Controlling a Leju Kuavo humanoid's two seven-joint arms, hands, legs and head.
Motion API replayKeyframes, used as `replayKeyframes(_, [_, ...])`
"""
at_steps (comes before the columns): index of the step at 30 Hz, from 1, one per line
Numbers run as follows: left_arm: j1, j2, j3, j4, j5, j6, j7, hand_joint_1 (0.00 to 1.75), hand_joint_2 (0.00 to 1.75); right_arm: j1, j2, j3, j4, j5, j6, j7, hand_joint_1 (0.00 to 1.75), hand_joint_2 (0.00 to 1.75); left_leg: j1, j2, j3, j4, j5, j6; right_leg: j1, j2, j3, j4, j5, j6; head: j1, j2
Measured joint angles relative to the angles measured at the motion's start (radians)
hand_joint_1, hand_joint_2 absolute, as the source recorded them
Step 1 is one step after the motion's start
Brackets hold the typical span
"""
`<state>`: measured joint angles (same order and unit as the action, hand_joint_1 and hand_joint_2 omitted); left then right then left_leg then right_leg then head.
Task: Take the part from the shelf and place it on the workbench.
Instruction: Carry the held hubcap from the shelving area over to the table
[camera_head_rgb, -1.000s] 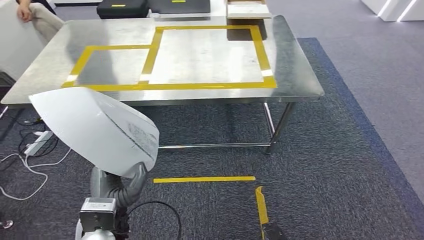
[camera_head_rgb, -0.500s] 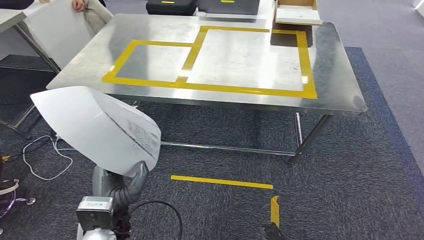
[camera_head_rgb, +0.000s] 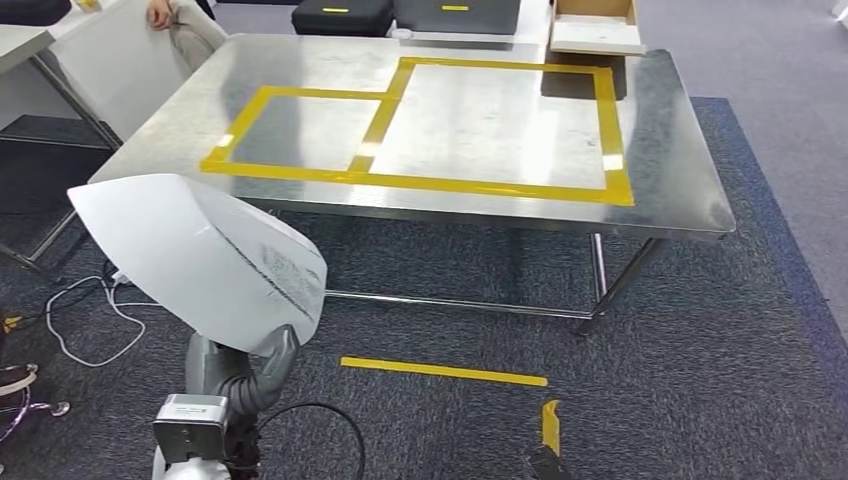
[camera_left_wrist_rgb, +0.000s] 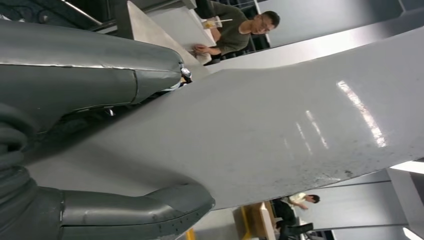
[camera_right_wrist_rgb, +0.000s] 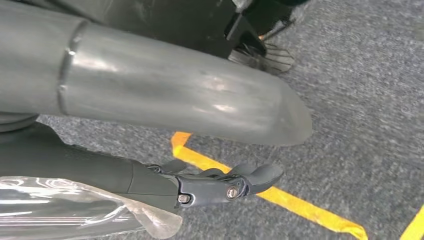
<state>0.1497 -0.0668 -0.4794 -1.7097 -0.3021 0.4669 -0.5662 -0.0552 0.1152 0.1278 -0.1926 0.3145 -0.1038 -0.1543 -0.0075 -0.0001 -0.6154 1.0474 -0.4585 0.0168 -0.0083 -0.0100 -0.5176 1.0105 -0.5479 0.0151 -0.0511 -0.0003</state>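
The part is a large curved white panel (camera_head_rgb: 200, 260) low on the left of the head view, in front of the workbench. My left hand (camera_head_rgb: 240, 370) grips it from below. In the left wrist view the panel (camera_left_wrist_rgb: 280, 120) sits clamped between the grey thumb (camera_left_wrist_rgb: 100, 70) and the fingers (camera_left_wrist_rgb: 135, 215). The workbench (camera_head_rgb: 660, 130) is a steel table ahead, marked with yellow tape rectangles (camera_head_rgb: 480, 188). My right hand (camera_right_wrist_rgb: 220, 185) hangs over the carpet with its fingers stretched out and nothing in them; its dark tip (camera_head_rgb: 545, 465) shows at the bottom edge of the head view.
Black cases (camera_head_rgb: 342, 15) and a cardboard box (camera_head_rgb: 597, 25) stand at the bench's far edge. A person's hand (camera_head_rgb: 160, 12) rests on a white board at the far left. White cables (camera_head_rgb: 80, 320) lie on the carpet at left; yellow tape strips (camera_head_rgb: 443, 371) mark the floor.
The camera has moved: the workbench has shifted right in the picture and looks slightly nearer. The white panel stays in my left hand in the same pose.
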Motion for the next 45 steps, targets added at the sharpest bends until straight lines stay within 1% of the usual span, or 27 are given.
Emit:
replayKeyframes(3, [0.002, -0.001, 0.001, -0.001, 0.000, 0.000, -0.002, 1.75, 1.75, 0.001, 0.000, 0.000, 0.000, 0.000, 0.001, 0.000, 0.00, 0.00, 0.000, -0.006, 0.017, -0.024, -0.012, 0.014, -0.002, -0.004, 0.010, 0.005, 0.002, 0.021, 0.001, 0.000])
replayKeyframes(5, [0.001, -0.002, 0.001, -0.001, 0.000, 0.000, -0.003, 1.75, 1.75, -0.001, 0.000, 0.000, 0.000, 0.001, 0.003, 0.000, 0.00, 0.00, 0.003, -0.008, 0.038, -0.034, -0.017, 0.025, -0.002, 0.000, -0.010, 0.053, -0.020, 0.028, 0.004, 0.000])
replayKeyframes(8, [0.002, -0.002, 0.002, -0.001, 0.000, 0.000, -0.005, 1.75, 1.75, -0.002, 0.000, 0.000, 0.000, 0.001, 0.004, 0.000, 0.00, 0.00, 0.001, -0.010, 0.051, -0.037, -0.028, 0.036, -0.002, 0.007, -0.124, 0.227, -0.089, 0.035, 0.008, 0.000])
replayKeyframes(9, [0.004, -0.002, 0.002, -0.001, 0.000, 0.001, -0.005, 1.75, 1.75, 0.001, 0.000, 0.000, 0.000, 0.001, 0.004, 0.001, 0.00, 0.00, 0.000, -0.012, 0.055, -0.037, -0.033, 0.037, -0.002, 0.007, -0.159, 0.264, -0.094, 0.036, 0.009, 0.000])
replayKeyframes(10, [0.005, -0.002, 0.002, -0.001, 0.000, 0.001, -0.005, 1.75, 1.75, 0.004, 0.000, 0.000, 0.000, 0.000, 0.005, 0.001, 0.00, 0.00, -0.001, -0.014, 0.062, -0.036, -0.039, 0.036, -0.002, 0.007, -0.177, 0.267, -0.079, 0.037, 0.009, 0.000])
replayKeyframes(11, [0.007, -0.002, 0.003, -0.001, 0.000, 0.002, -0.005, 1.75, 1.75, 0.006, -0.001, 0.000, 0.000, -0.001, 0.006, 0.002, 0.00, 0.00, -0.001, -0.017, 0.071, -0.036, -0.047, 0.035, -0.002, 0.007, -0.176, 0.232, -0.041, 0.036, 0.009, 0.000])
replayKeyframes(13, [0.008, -0.001, 0.003, -0.001, 0.000, 0.006, -0.005, 1.75, 1.75, 0.008, -0.001, -0.001, 0.000, -0.005, 0.009, 0.003, 0.00, 0.00, -0.001, -0.018, 0.095, -0.036, -0.064, 0.030, -0.002, 0.008, -0.140, 0.110, 0.048, 0.031, 0.009, 0.000])
replayKeyframes(15, [0.008, -0.001, 0.003, 0.000, -0.001, 0.011, -0.005, 1.75, 1.75, 0.008, -0.001, -0.002, 0.001, -0.007, 0.012, 0.004, 0.00, 0.00, -0.002, -0.019, 0.107, -0.035, -0.078, 0.020, 0.002, 0.009, -0.111, 0.030, 0.078, 0.020, 0.009, 0.000])
replayKeyframes(18, [0.010, 0.000, 0.004, 0.000, -0.001, 0.013, -0.005, 1.75, 1.75, 0.013, -0.001, -0.005, 0.003, -0.008, 0.014, 0.006, 0.00, 0.00, -0.002, -0.019, 0.113, -0.026, -0.089, 0.006, 0.004, 0.007, -0.092, 0.013, 0.073, 0.000, 0.008, 0.000])
replayKeyframes(20, [0.010, 0.001, 0.004, 0.000, -0.001, 0.013, -0.005, 1.75, 1.75, 0.014, -0.002, -0.007, 0.003, -0.008, 0.015, 0.006, 0.00, 0.00, 0.000, -0.016, 0.094, 0.025, -0.096, -0.003, 0.001, 0.006, -0.074, 0.008, 0.066, -0.012, 0.006, 0.000])
replayKeyframes(23, [0.012, 0.003, 0.006, 0.000, -0.001, 0.016, -0.005, 1.75, 1.75, 0.012, -0.002, -0.010, 0.003, -0.008, 0.021, 0.006, 0.00, 0.00, 0.009, -0.012, -0.008, 0.195, -0.155, -0.021, -0.001, 0.006, -0.051, 0.006, 0.047, -0.021, 0.005, 0.000])
replayKeyframes(24, [0.014, 0.004, 0.006, 0.000, -0.001, 0.016, -0.005, 1.75, 1.75, 0.013, -0.002, -0.010, 0.003, -0.008, 0.024, 0.006, 0.00, 0.00, 0.012, -0.012, -0.041, 0.234, -0.173, -0.025, -0.001, 0.006, -0.042, 0.006, 0.039, -0.020, 0.005, 0.000])
replayKeyframes(25, [0.015, 0.005, 0.006, 0.001, -0.001, 0.017, -0.005, 1.75, 1.75, 0.015, -0.002, -0.010, 0.003, -0.008, 0.027, 0.006, 0.00, 0.00, 0.015, -0.012, -0.059, 0.244, -0.173, -0.027, -0.002, 0.006, -0.031, 0.006, 0.031, -0.019, 0.005, 0.000])
replayKeyframes(26, [0.016, 0.005, 0.006, 0.001, -0.001, 0.018, -0.005, 1.75, 1.75, 0.016, -0.002, -0.010, 0.003, -0.008, 0.030, 0.006, 0.00, 0.00, 0.017, -0.011, -0.063, 0.221, -0.150, -0.029, -0.002, 0.007, -0.019, 0.006, 0.022, -0.017, 0.005, 0.000])
replayKeyframes(28, [0.016, 0.007, 0.006, 0.001, -0.001, 0.018, -0.005, 1.75, 1.75, 0.017, -0.002, -0.010, 0.004, -0.008, 0.035, 0.006, 0.00, 0.00, 0.019, -0.007, -0.037, 0.108, -0.059, -0.028, -0.004, 0.007, 0.007, 0.006, 0.003, -0.009, 0.005, 0.000])
replayKeyframes(29, [0.016, 0.007, 0.006, 0.001, -0.001, 0.018, -0.005, 1.75, 1.75, 0.017, -0.002, -0.010, 0.004, -0.009, 0.037, 0.005, 0.00, 0.00, 0.016, -0.004, -0.026, 0.058, -0.033, -0.026, -0.005, 0.007, 0.018, 0.006, -0.005, -0.003, 0.005, 0.000])
replayKeyframes(30, [0.017, 0.007, 0.007, 0.001, -0.001, 0.019, -0.005, 1.75, 1.75, 0.016, -0.002, -0.011, 0.004, -0.010, 0.039, 0.005, 0.00, 0.00, 0.013, -0.001, -0.018, 0.025, -0.016, -0.022, -0.005, 0.006, 0.023, 0.005, -0.012, 0.004, 0.004, 0.000])
replayKeyframes(32, [0.018, 0.008, 0.007, 0.002, -0.001, 0.020, -0.005, 1.75, 1.75, 0.015, -0.002, -0.011, 0.004, -0.012, 0.043, 0.005, 0.00, 0.00, 0.007, 0.000, -0.017, 0.009, -0.020, -0.008, -0.004, 0.004, 0.032, 0.004, -0.017, 0.019, 0.004, 0.000])
replayKeyframes(34, [0.020, 0.007, 0.009, 0.001, -0.001, 0.021, -0.005, 1.75, 1.75, 0.015, -0.002, -0.011, 0.004, -0.013, 0.045, 0.006, 0.00, 0.00, 0.009, -0.002, -0.004, 0.000, -0.011, 0.007, -0.004, 0.003, 0.030, 0.019, -0.013, 0.031, 0.005, 0.000])
replayKeyframes(36, [0.019, 0.006, 0.010, 0.001, -0.002, 0.022, -0.005, 1.75, 1.75, 0.012, -0.002, -0.011, 0.004, -0.013, 0.046, 0.005, 0.00, 0.00, 0.011, -0.003, 0.013, -0.009, -0.012, 0.018, -0.005, 0.006, -0.015, 0.091, -0.018, 0.037, 0.009, 0.000])
replayKeyframes(37, [0.019, 0.006, 0.011, 0.001, -0.002, 0.022, -0.005, 1.75, 1.75, 0.011, -0.002, -0.011, 0.004, -0.013, 0.046, 0.005, 0.00, 0.00, 0.010, -0.003, 0.018, -0.011, -0.015, 0.023, -0.004, 0.007, -0.056, 0.152, -0.033, 0.038, 0.012, 0.000])
replayKeyframes(39, [0.019, 0.006, 0.012, 0.001, -0.002, 0.022, -0.005, 1.75, 1.75, 0.011, -0.002, -0.011, 0.004, -0.013, 0.046, 0.006, 0.00, 0.00, 0.006, -0.004, 0.026, -0.012, -0.024, 0.031, -0.004, 0.008, -0.141, 0.261, -0.084, 0.040, 0.015, 0.000])
replayKeyframes(40, [0.019, 0.006, 0.012, 0.001, -0.002, 0.022, -0.005, 1.75, 1.75, 0.013, -0.002, -0.011, 0.004, -0.014, 0.046, 0.006, 0.00, 0.00, 0.003, -0.006, 0.032, -0.012, -0.030, 0.034, -0.003, 0.008, -0.170, 0.282, -0.103, 0.039, 0.015, 0.000])
replayKeyframes(41, [0.020, 0.006, 0.012, 0.001, -0.002, 0.022, -0.005, 1.75, 1.75, 0.015, -0.003, -0.012, 0.004, -0.015, 0.046, 0.006, 0.00, 0.00, 0.001, -0.008, 0.039, -0.012, -0.037, 0.034, -0.003, 0.008, -0.183, 0.273, -0.104, 0.036, 0.015, 0.000])
replayKeyframes(42, [0.020, 0.006, 0.013, 0.001, -0.002, 0.022, -0.005, 1.75, 1.75, 0.016, -0.003, -0.012, 0.005, -0.015, 0.047, 0.007, 0.00, 0.00, -0.002, -0.010, 0.049, -0.012, -0.044, 0.035, -0.001, 0.008, -0.181, 0.234, -0.078, 0.032, 0.016, 0.000])
replayKeyframes(44, [0.019, 0.006, 0.013, 0.001, -0.002, 0.022, -0.005, 1.75, 1.75, 0.016, -0.003, -0.012, 0.005, -0.017, 0.048, 0.009, 0.00, 0.00, -0.006, -0.011, 0.068, -0.012, -0.059, 0.032, 0.005, 0.009, -0.150, 0.114, 0.017, 0.015, 0.015, 0.000])
replayKeyframes(45, [0.019, 0.006, 0.013, 0.001, -0.002, 0.022, -0.005, 1.75, 1.75, 0.016, -0.004, -0.012, 0.005, -0.018, 0.049, 0.010, 0.00, 0.00, -0.007, -0.011, 0.073, -0.012, -0.066, 0.029, 0.010, 0.009, -0.137, 0.066, 0.044, 0.008, 0.015, 0.000])
